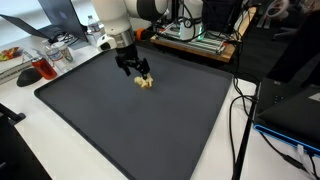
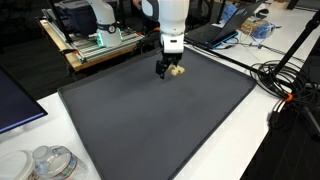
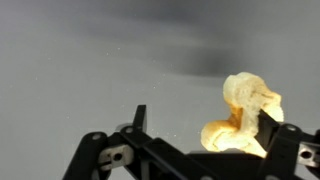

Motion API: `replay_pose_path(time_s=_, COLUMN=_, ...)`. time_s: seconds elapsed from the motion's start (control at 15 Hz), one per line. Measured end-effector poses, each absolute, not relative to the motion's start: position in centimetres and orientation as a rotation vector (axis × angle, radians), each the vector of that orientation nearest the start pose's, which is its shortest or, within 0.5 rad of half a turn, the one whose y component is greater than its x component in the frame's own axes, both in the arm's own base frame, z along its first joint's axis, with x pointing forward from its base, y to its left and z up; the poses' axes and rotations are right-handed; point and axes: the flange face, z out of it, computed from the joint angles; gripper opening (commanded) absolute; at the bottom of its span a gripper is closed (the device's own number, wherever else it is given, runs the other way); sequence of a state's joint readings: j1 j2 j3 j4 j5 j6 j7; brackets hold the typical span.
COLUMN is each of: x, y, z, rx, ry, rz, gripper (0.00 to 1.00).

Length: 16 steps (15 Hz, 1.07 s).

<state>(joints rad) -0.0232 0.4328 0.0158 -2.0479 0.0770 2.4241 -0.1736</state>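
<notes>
A pale yellow lump [image 3: 245, 112], knobbly and crumpled like a scrap of foam or a puffed snack, is seen lying on a dark grey mat [image 1: 150, 130], toward the end nearest the robot's base. It is judged to be light and soft, easily crushed or flicked away by a hard squeeze, and best taken across its narrow waist. The pincer [image 1: 134, 68] is held low over the mat with its jaws apart. In the wrist view the lump is found touching or just beside one finger [image 3: 272, 128], off-centre in the gap and not clamped. The mat is spread on a white counter [image 1: 30, 125], with cables [image 1: 240, 110] trailed alongside.
</notes>
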Motion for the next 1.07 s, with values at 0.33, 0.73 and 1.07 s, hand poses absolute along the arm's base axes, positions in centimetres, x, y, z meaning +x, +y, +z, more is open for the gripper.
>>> replay_pose_path(time_s=0.33, x=58.9, y=-4.2, z=22.0, rx=-3.027, ry=-0.036, rz=0.062, gripper=1.00)
replay_pose_path(time_s=0.73, x=59.0, y=-6.4, z=22.0, rx=-3.058, ry=0.049, rz=0.065, gripper=1.00)
replay_pose_path(time_s=1.07, x=59.4, y=-3.8, z=21.9, rx=-3.024, ry=0.014, rz=0.063, gripper=1.00)
